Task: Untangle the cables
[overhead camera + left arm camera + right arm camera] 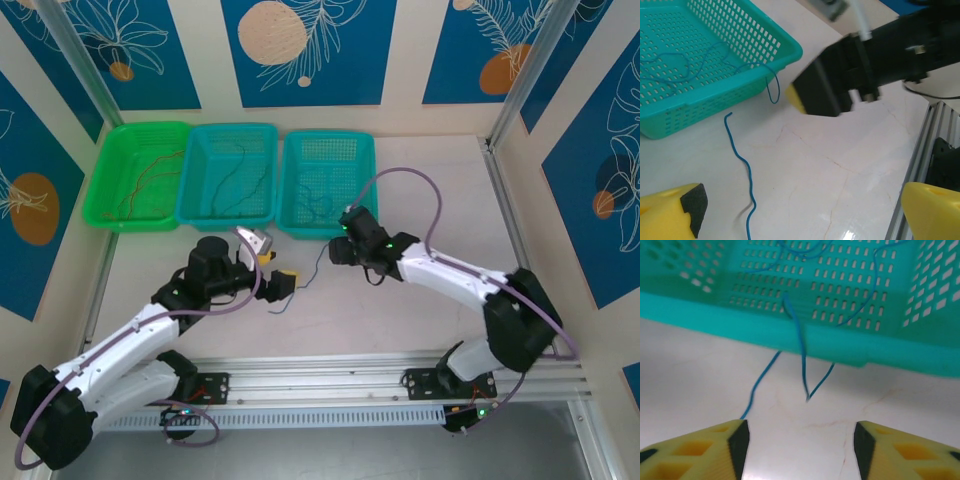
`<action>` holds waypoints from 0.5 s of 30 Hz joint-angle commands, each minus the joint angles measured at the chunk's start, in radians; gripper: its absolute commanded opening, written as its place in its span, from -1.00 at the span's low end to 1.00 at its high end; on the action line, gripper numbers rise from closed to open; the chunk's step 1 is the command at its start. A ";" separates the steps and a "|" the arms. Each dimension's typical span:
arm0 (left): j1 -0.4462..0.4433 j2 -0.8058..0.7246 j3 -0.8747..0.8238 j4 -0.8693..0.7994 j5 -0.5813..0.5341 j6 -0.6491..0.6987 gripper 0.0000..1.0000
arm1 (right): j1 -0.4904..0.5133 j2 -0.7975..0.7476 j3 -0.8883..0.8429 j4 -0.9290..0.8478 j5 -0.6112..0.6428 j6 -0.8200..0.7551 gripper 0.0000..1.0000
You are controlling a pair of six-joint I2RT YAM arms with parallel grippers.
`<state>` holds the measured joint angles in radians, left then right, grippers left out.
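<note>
A blue cable [742, 165] snakes loose across the table, running from near my left gripper [272, 265] toward the right teal basket [325, 225]. More blue cable [685, 65] lies inside that basket, and a loop of it [807, 382] hangs over the front rim. My left gripper [800, 220] is open, with the loose cable just inside its left finger [670, 210]. My right gripper [799, 445] is open and holds nothing, hovering just before the rim below the hanging loop. Thin orange cables [150, 175] lie in the green basket, and a dark green one [240, 170] lies in the middle basket.
The green basket [110, 215], the middle teal basket [228, 222] and the right teal basket stand in a row at the back. An aluminium rail [390, 375] runs along the near edge. The right gripper's black body [835, 85] shows close ahead in the left wrist view.
</note>
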<state>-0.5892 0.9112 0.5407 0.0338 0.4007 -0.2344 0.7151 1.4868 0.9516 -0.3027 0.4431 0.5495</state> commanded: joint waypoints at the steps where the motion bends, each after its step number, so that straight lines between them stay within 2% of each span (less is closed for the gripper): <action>1: 0.010 -0.012 0.015 -0.007 0.035 0.014 1.00 | 0.006 0.087 0.055 0.103 0.136 0.048 -0.02; 3: 0.011 -0.011 0.012 0.002 0.038 0.009 1.00 | 0.006 0.119 0.056 0.144 0.129 0.051 -0.14; 5: 0.009 -0.011 0.008 0.002 0.038 0.013 1.00 | 0.009 0.134 0.056 0.157 0.132 0.059 -0.38; 7: 0.011 -0.012 0.005 0.002 0.030 0.019 1.00 | 0.013 0.128 0.055 0.147 0.132 0.059 -0.70; 10: 0.011 -0.012 0.000 0.008 0.029 0.026 1.00 | 0.037 0.082 0.034 0.131 0.147 0.034 -0.99; 15: 0.011 -0.010 -0.001 0.003 0.020 0.029 1.00 | 0.043 -0.043 0.044 0.076 0.103 0.003 -1.00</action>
<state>-0.5892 0.9112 0.5407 0.0349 0.4118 -0.2256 0.7540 1.5280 0.9752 -0.2157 0.5461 0.5755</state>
